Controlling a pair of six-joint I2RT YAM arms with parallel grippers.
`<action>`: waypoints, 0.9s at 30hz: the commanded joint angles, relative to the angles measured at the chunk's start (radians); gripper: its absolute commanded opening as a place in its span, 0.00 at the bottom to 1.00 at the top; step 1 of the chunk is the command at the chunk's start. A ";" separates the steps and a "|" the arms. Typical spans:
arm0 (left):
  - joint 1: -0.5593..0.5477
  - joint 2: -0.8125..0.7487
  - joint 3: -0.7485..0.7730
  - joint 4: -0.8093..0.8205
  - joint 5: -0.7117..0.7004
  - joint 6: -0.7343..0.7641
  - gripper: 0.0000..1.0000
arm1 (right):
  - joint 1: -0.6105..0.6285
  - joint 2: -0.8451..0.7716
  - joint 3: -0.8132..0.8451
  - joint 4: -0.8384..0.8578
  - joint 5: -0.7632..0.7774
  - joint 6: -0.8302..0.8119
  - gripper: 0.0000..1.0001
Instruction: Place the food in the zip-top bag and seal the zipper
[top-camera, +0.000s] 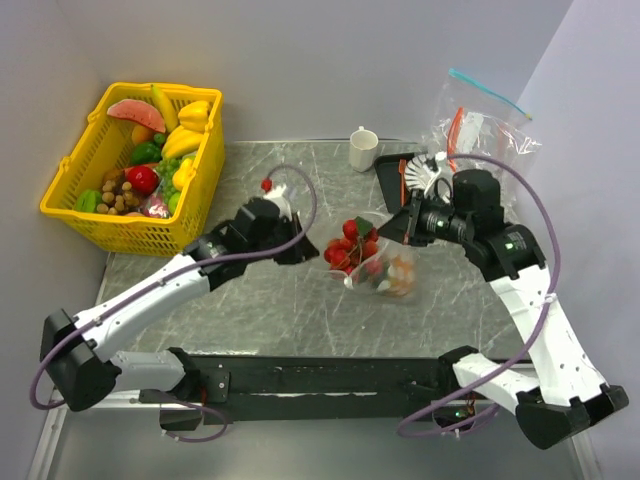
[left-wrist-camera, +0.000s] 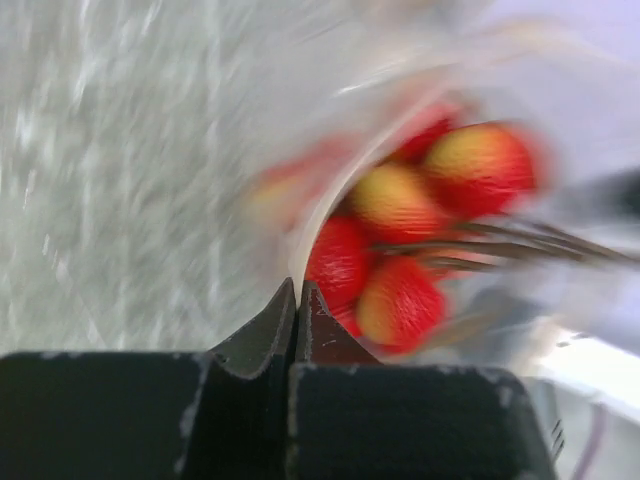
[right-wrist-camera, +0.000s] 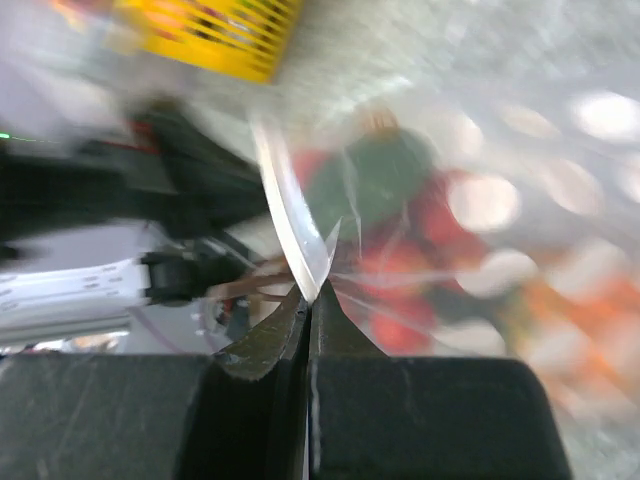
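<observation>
The dotted zip-top bag hangs in the middle of the table, held up between both grippers. The red lychees sit at its mouth, and the orange pineapple lies lower inside. My left gripper is shut on the bag's left mouth edge, with the lychees just beyond its tips. My right gripper is shut on the pale zipper strip at its tips. A round red fruit lies in the basket.
A yellow basket of toy food stands at the back left. A white mug, a black tray and other clear bags are at the back right. The wrist views are blurred.
</observation>
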 joint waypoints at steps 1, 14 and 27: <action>0.008 -0.045 0.128 0.019 0.055 0.039 0.01 | -0.007 0.012 -0.122 0.037 0.040 -0.023 0.00; 0.006 0.029 0.163 0.076 0.152 0.026 0.01 | 0.007 0.041 -0.011 0.028 -0.010 -0.004 0.00; 0.000 0.079 0.351 -0.011 0.143 0.055 0.01 | 0.021 0.021 -0.232 0.172 -0.003 0.060 0.00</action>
